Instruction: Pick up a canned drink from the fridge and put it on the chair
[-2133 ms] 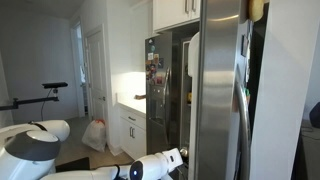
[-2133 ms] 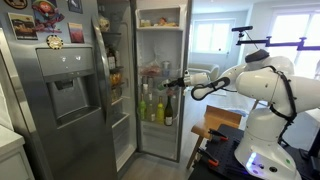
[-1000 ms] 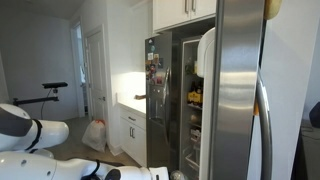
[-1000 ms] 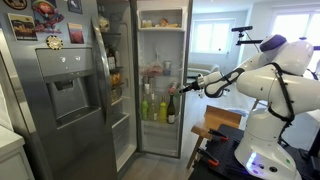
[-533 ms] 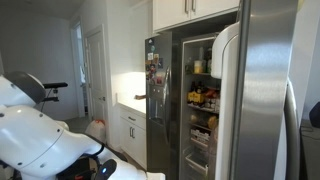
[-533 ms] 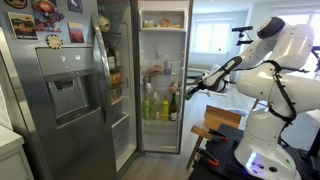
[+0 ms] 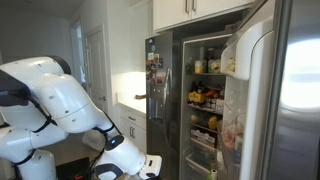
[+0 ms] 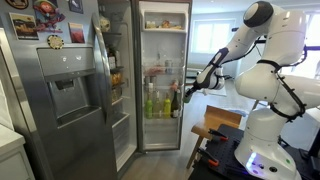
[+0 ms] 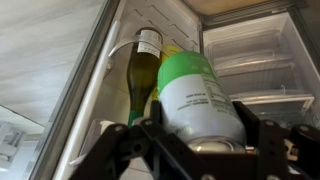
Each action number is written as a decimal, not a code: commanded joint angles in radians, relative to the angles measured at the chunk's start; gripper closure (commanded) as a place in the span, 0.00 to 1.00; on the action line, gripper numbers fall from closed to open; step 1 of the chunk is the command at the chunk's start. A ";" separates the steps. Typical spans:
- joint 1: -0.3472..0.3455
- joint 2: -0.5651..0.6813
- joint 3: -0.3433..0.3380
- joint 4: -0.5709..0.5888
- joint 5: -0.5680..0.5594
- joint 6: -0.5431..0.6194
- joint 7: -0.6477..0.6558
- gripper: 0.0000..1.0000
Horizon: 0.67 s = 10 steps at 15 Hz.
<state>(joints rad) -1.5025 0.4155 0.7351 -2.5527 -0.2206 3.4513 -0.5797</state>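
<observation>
In an exterior view the fridge [image 8: 70, 85] stood at the left, its steel dispenser door facing the camera and the compartment to its right open and lit, with bottles [image 8: 155, 103] on a middle shelf. Just right of those bottles, at the near edge of that compartment, was the gripper [image 8: 184, 93], on a white arm [image 8: 275, 40] that extended in from the right. The chair [image 8: 222, 120] stood lower and further right, well apart from the gripper. In the wrist view a wine bottle [image 9: 143, 75] stood at the left, just behind the can [image 9: 200, 95]. The can, green and white, sat upright between the dark fingers [image 9: 140, 145], which were drawn in against its two sides and held it. White fridge shelves lay beyond on the right.
</observation>
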 commanded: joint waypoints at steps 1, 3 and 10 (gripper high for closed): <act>0.183 -0.082 -0.155 -0.004 -0.022 0.017 0.136 0.53; 0.275 -0.065 -0.242 0.026 -0.017 0.008 0.185 0.53; 0.296 0.010 -0.268 0.094 0.174 -0.010 0.113 0.53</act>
<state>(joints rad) -1.2206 0.4204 0.4842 -2.4870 -0.0785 3.4506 -0.4839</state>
